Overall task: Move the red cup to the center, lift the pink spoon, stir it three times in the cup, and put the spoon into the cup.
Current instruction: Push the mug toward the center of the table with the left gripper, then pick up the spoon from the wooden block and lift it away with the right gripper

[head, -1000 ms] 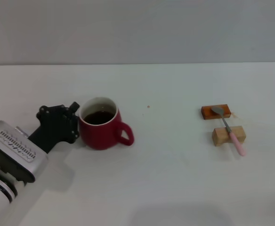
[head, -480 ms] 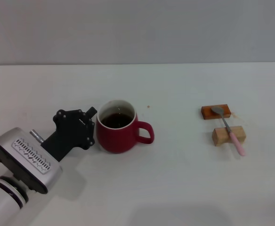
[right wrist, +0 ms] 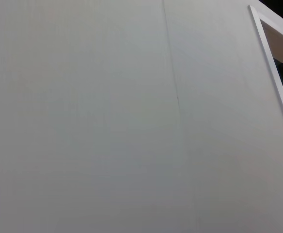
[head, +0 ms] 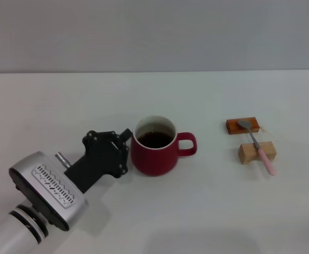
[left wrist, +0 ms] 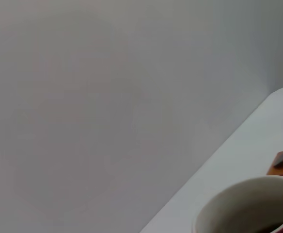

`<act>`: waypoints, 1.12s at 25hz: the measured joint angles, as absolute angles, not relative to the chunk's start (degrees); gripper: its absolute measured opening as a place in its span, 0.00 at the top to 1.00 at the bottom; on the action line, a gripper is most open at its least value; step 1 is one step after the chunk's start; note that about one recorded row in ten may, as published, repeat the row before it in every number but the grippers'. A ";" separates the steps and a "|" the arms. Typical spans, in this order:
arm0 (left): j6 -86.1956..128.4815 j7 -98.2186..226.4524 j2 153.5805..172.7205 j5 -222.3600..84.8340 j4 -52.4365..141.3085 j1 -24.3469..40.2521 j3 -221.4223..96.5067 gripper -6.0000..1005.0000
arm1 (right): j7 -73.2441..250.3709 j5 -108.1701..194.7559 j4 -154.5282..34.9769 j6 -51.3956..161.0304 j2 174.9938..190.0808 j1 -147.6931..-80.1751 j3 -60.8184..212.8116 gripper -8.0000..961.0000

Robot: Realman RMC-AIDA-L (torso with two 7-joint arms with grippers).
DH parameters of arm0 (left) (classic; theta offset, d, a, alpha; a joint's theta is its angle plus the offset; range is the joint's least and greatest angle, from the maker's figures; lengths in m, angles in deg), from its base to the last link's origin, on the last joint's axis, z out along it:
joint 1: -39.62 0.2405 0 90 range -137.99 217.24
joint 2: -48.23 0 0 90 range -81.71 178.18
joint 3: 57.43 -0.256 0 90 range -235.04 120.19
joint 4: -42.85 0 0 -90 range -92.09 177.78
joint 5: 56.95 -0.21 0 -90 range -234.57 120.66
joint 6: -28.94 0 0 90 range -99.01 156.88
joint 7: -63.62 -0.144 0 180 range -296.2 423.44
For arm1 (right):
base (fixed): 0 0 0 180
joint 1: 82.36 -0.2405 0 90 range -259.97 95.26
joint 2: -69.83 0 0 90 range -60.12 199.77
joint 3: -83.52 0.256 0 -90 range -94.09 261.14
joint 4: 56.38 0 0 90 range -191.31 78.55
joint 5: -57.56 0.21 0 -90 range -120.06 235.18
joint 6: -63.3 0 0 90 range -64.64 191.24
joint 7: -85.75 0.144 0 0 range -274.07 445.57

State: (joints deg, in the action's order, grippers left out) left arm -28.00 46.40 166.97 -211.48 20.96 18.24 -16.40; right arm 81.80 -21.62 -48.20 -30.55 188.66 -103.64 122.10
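One rounded dark-red ceramic mug (head: 154, 146) stands mid-table, holding dark liquid. The left gripper (head: 124, 151) presses its side; it is closed, not gripping the mug. One pink-handled metal spoon (head: 256, 145) rests across two wooden blocks (head: 257, 152).

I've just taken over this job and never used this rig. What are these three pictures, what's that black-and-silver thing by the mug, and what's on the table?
The wide picture comes from the robot's head, looking down at a white table. The black-and-silver thing is its left arm; the left gripper sits against the red cup, which holds dark liquid. It is shut and pushes the cup without gripping it. To the right, the pink spoon rests across two small blocks. The other two pictures are wrist cameras: the left shows the cup's rim, the right only a blank wall. The right arm is out of sight.
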 joint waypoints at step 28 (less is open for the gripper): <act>-28.63 75.29 166.52 -205.88 23.77 20.74 26.99 1.00 | 81.29 -21.72 -38.61 -29.72 189.17 -97.87 108.12 0.24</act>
State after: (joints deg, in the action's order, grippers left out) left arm -28.63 75.29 166.52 -205.88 23.77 20.74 26.99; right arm 81.29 -21.72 -38.61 -29.72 189.17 -97.87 108.12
